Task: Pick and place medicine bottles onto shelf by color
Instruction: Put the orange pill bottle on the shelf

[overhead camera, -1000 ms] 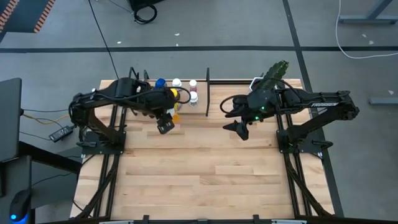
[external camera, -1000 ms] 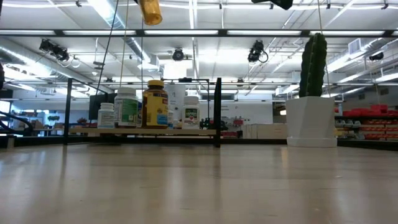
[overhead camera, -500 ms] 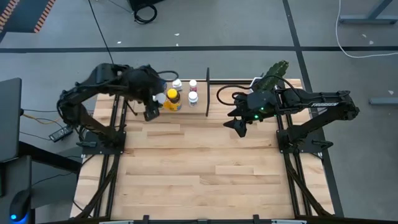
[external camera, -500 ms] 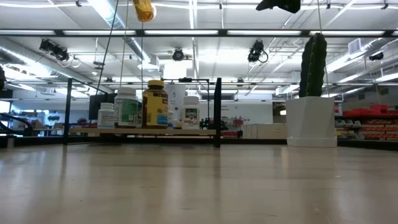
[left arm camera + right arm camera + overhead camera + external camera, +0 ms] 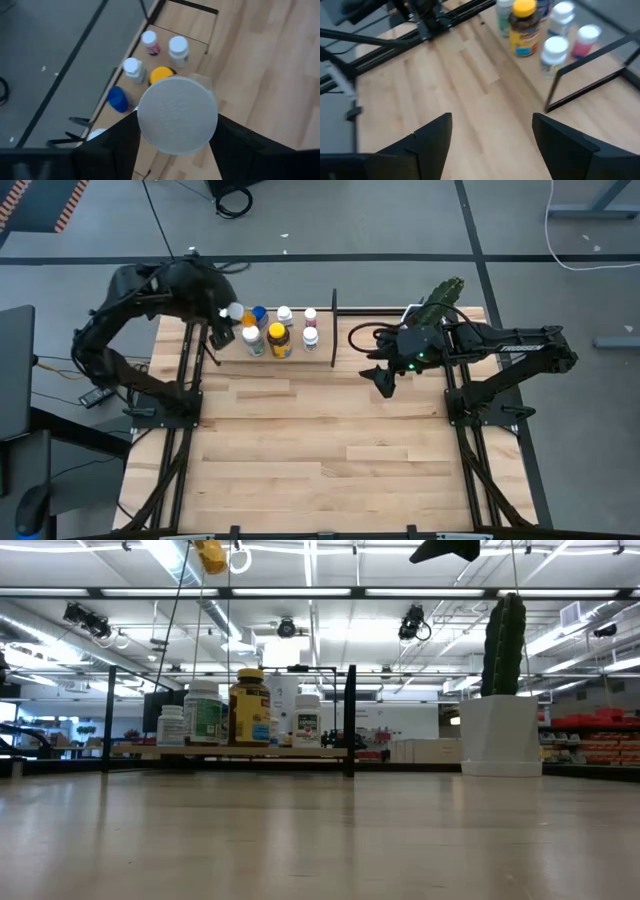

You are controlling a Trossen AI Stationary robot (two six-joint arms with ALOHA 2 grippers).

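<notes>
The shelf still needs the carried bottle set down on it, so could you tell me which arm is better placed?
Left. Its end effector already holds a white-capped bottle above the shelf; the right end effector is open and empty beside it.

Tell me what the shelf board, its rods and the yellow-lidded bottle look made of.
Shelf board: pale wood, matte, faint grain. Rods: thin black metal, probably painted, straight and slim. Yellow-lidded bottle: likely amber plastic, glossy, with an opaque yellow cap and a printed paper label.
</notes>
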